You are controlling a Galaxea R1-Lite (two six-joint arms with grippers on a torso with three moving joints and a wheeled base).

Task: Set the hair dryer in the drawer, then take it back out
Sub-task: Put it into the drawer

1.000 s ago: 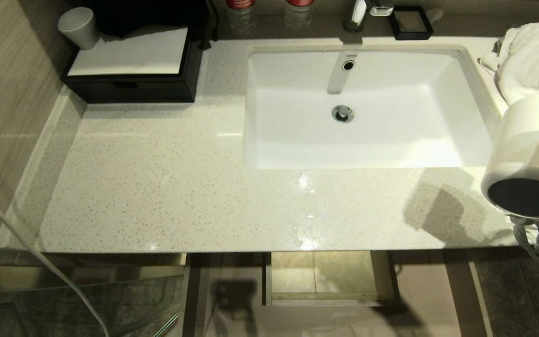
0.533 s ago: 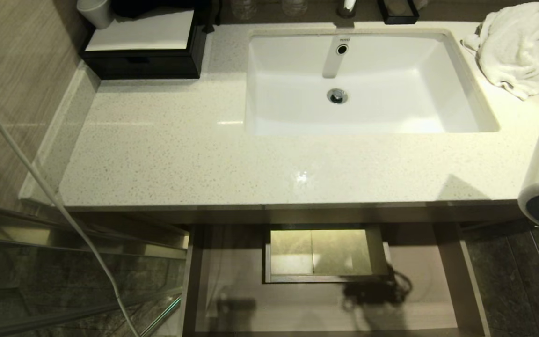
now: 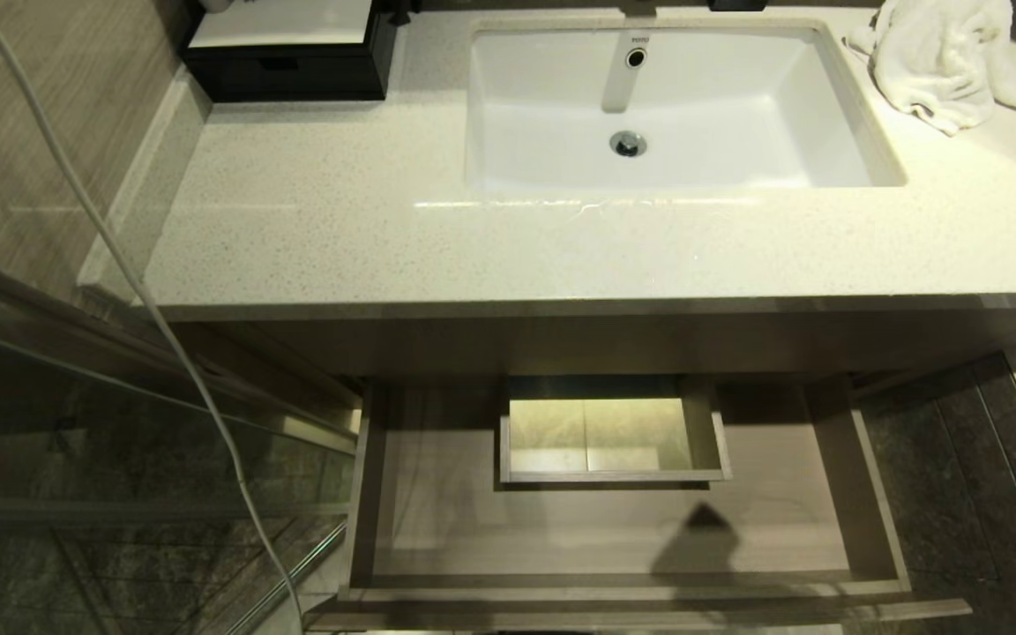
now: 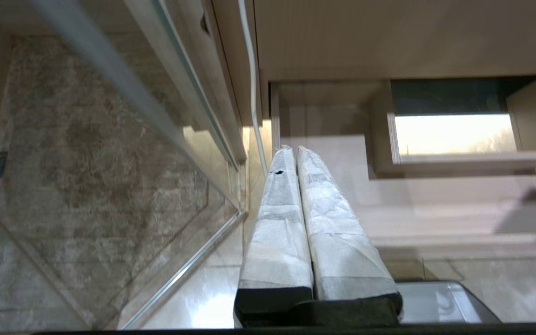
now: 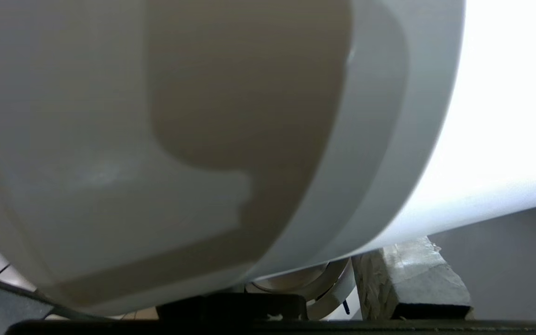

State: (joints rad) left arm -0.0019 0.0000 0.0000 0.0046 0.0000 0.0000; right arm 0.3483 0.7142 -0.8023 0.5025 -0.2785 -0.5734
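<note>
Close against the right wrist camera, the hair dryer point(image 5: 212, 139) fills that view with its white barrel, pinched by the right end effector point(image 5: 324, 288), one wrapped finger point(image 5: 407, 279) showing beneath it; below the bench point(image 3: 508, 256), the drawer point(image 3: 861, 494) stands pulled out; the left end effector point(image 4: 298, 223) hangs beside it, fingers pressed together.

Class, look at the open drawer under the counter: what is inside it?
The drawer shows only bare wood floor, a boxed notch at its back and a shadow. Its rear part lies hidden under the countertop.
</note>
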